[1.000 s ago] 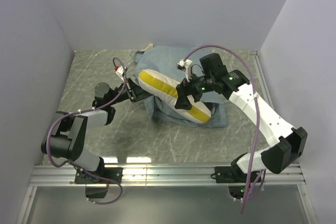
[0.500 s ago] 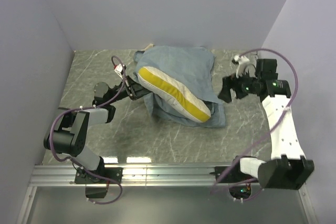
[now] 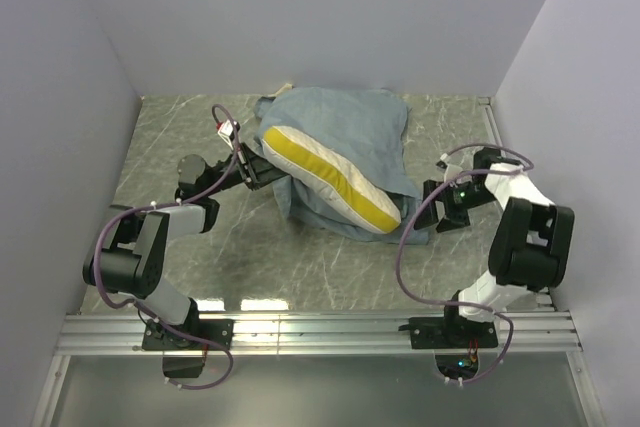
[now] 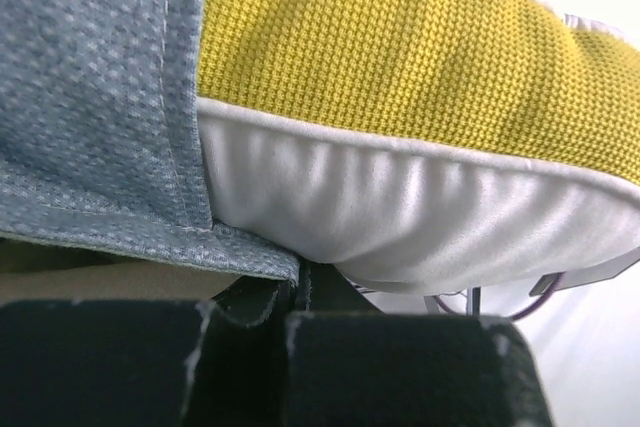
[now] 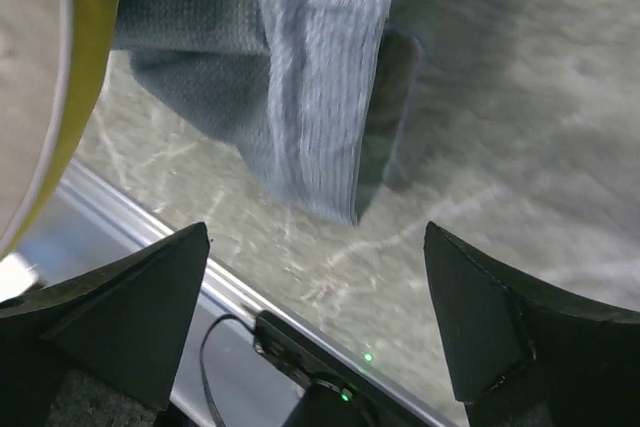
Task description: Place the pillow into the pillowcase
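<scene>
On the left of the grey marbled table (image 3: 170, 137), the left claw (image 3: 262, 175) reaches in to the near-left end of the bedding. The wrist view shows its black fingers (image 4: 400, 367) pressed almost together, pinching the stitched hem of the pillowcase (image 3: 350, 122) just beneath the pillow (image 3: 330, 179).

In the middle, the pillow lies diagonally from far left to near right. It is cream-white, with a broad yellow edge showing. It rests on the rumpled blue-grey pillowcase, which spreads out behind and under it. At the left end the hem laps over the pillow's corner.

On the right, the right claw (image 3: 432, 209) sits low, just beside the pillowcase's near-right corner. Its jaws are spread wide and hold nothing. That corner of the fabric hangs between and ahead of the fingertips.
</scene>
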### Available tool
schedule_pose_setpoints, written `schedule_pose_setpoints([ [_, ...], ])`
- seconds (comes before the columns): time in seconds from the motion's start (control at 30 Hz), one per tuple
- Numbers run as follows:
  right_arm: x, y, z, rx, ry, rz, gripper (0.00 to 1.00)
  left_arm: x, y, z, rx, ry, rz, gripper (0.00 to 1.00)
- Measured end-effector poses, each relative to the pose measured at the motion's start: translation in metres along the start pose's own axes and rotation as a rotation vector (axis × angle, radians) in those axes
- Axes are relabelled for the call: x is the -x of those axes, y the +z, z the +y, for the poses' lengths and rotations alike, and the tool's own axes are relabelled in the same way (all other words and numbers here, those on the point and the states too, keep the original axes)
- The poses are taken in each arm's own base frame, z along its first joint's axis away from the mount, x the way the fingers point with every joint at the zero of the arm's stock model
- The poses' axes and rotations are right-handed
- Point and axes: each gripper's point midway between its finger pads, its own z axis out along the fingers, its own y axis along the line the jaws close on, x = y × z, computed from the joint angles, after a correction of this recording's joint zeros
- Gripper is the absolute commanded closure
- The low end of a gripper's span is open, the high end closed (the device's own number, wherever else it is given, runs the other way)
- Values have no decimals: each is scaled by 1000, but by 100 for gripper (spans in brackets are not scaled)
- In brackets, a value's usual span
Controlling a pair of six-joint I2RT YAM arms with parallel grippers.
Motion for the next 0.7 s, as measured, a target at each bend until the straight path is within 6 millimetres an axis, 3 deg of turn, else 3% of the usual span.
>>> schedule_pose_setpoints([
  [0.07,-1,11,2,40,23,36,8,1,-1,1,4,-1,0,100],
  [0.13,0,22,6,71,26,72,24,1,-2,2,7,-1,2,100],
  [0.17,1,26,8,88,24,84,34,1,-2,2,8,-1,2,100],
  [0.2,2,30,12,109,24,94,59,1,-2,3,9,1,5,100],
  [0.27,6,33,19,153,7,95,83,2,-3,3,11,9,9,100],
  [0.3,7,30,23,179,-2,90,100,3,-3,3,14,13,11,100],
  [0.4,20,6,43,269,-21,40,100,8,-1,0,38,29,35,100],
  [0.47,41,-26,62,321,-66,-52,100,17,4,-8,65,55,66,100],
  [0.53,76,-76,87,339,-178,-222,100,38,14,-27,87,145,86,100],
  [0.6,101,-125,117,338,-289,-378,100,62,24,-54,106,238,97,100],
  [0.7,120,-208,173,327,-428,-646,100,100,30,-117,110,435,72,100],
])
